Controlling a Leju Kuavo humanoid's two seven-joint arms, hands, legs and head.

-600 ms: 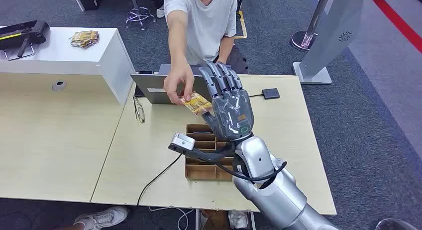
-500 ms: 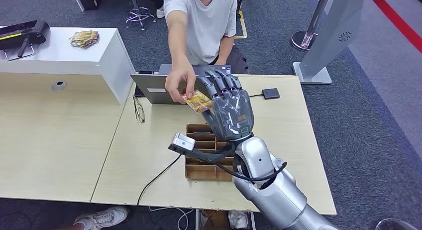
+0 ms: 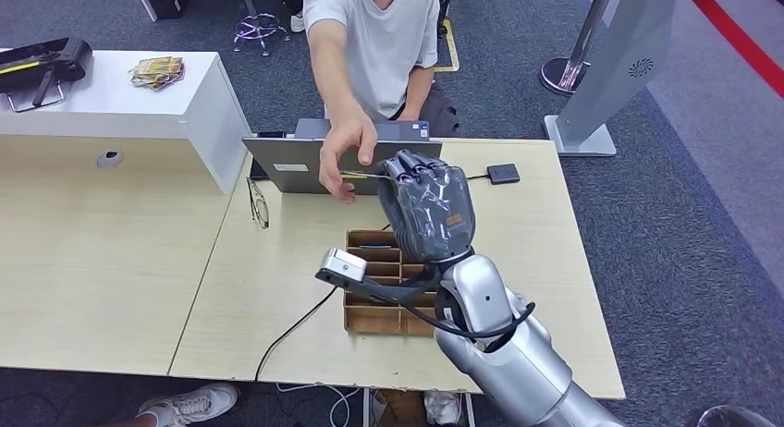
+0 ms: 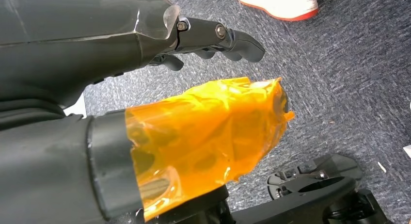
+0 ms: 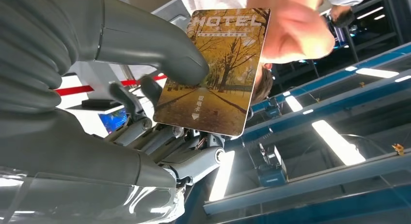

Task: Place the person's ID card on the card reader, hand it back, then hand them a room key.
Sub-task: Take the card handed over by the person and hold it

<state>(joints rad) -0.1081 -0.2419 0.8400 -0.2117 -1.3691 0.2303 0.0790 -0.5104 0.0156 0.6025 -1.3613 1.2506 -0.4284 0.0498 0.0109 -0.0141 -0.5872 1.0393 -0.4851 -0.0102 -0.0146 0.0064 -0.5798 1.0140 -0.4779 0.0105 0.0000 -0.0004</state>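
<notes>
Since a moment ago the right hand has curled its fingers down, and the room key now sits edge-on between thumb and fingers above the laptop. A person's hand is open around the card's far end. Down by the carpet, the left hand hangs with fingers loosely apart, holding nothing.

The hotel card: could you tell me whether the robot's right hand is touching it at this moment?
Touching. In the right wrist view the right hand's thick grey thumb presses on the face of the hotel card, with the fingers behind it; the person's hand is open around its far edge.
</notes>
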